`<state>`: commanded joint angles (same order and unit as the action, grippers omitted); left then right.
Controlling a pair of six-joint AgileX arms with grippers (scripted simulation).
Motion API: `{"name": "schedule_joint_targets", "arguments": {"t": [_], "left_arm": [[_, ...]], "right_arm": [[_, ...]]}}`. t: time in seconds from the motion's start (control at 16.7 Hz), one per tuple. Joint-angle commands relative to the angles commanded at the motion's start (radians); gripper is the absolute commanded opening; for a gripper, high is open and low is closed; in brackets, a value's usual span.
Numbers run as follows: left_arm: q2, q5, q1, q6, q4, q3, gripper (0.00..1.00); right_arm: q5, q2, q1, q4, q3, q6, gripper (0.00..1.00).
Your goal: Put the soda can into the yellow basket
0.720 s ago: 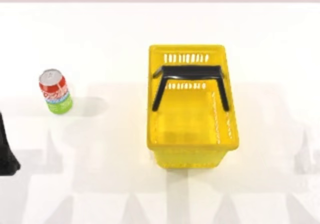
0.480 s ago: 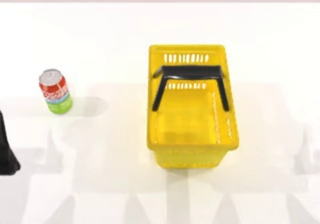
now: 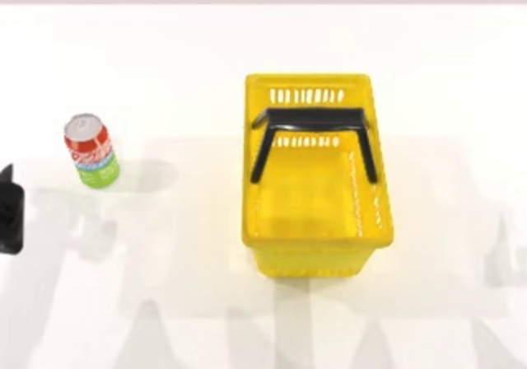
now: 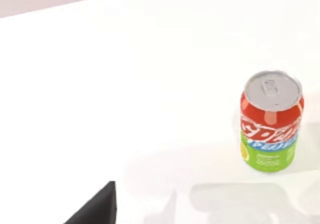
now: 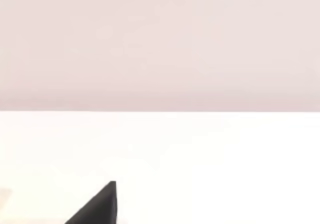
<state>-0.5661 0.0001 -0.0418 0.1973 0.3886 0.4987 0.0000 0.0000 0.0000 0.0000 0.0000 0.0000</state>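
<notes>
The left end effector, opening unclear, has advanced toward the soda can, well apart from the yellow basket.

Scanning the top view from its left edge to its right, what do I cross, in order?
Left gripper at the left edge → soda can, standing upright on the table → bare table → yellow basket with its black handle folded across the far end. The right arm is out of this view.
</notes>
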Motion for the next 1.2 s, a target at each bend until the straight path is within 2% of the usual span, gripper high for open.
{"name": "schedule_joint_targets", "arguments": {"t": [0.66, 0.96, 1.2], "left_arm": [[-1.169, 0.002, -0.072, 0.342, 0.581, 1.006, 1.00], [-1.502, 0.003, -0.096, 0.448, 0.792, 1.267, 1.00], [-1.596, 0.003, -0.103, 0.480, 0.864, 1.343, 1.00]], "right_arm": [[0.000, 0.000, 0.000, 0.000, 0.000, 0.000, 1.00], [0.000, 0.000, 0.000, 0.000, 0.000, 0.000, 1.00], [0.000, 0.000, 0.000, 0.000, 0.000, 0.000, 1.00]]}}
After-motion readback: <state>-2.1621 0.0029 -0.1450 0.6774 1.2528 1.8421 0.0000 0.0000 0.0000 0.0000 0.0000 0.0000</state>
